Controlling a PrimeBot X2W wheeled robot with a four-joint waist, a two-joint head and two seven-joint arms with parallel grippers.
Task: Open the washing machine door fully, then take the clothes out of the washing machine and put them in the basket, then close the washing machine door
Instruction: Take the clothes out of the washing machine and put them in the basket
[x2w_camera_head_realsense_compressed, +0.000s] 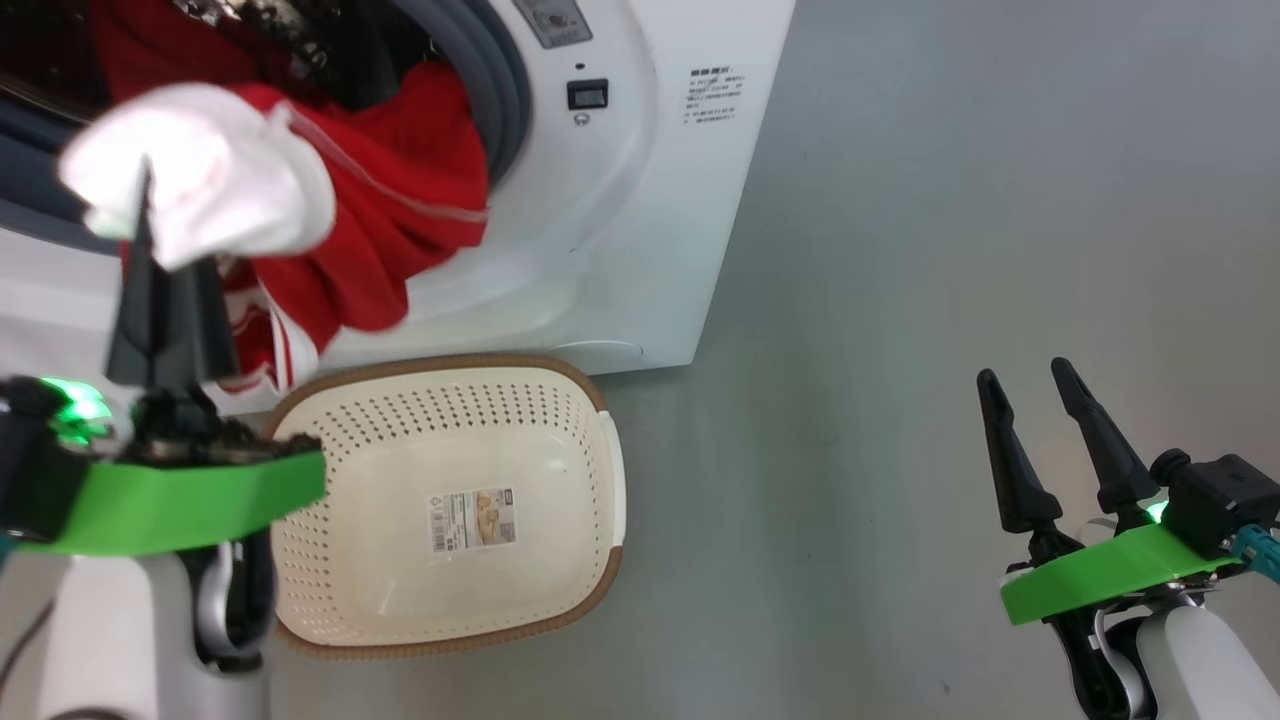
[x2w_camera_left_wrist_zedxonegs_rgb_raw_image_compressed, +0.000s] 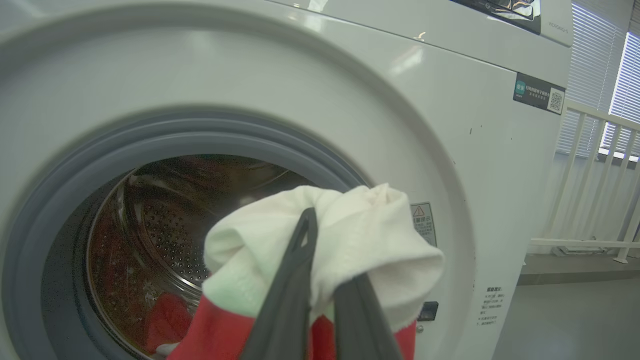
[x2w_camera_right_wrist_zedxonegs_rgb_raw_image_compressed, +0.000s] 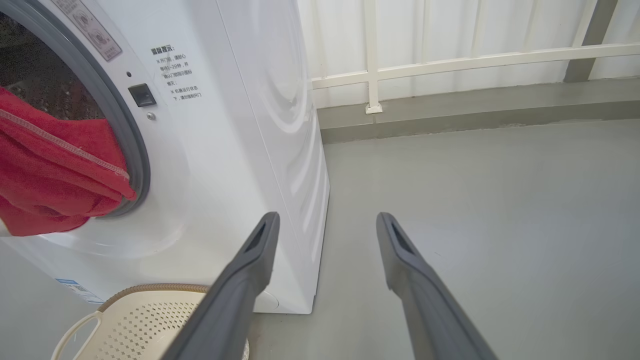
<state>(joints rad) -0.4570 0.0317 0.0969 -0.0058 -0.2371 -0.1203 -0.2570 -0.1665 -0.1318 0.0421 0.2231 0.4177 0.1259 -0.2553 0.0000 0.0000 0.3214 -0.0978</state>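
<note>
Firmly, left end effector (x2w_camera_head_realsense_compressed: 150, 200) pinches clothes (x2w_camera_head_realsense_compressed: 400, 200); right end effector (x2w_camera_head_realsense_compressed: 1025, 372) gapes.

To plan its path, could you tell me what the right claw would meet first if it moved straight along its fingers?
Probably the grey floor beside the washing machine, then the white railing; the open right claw points just past the machine's side, though depth is unclear.
</note>
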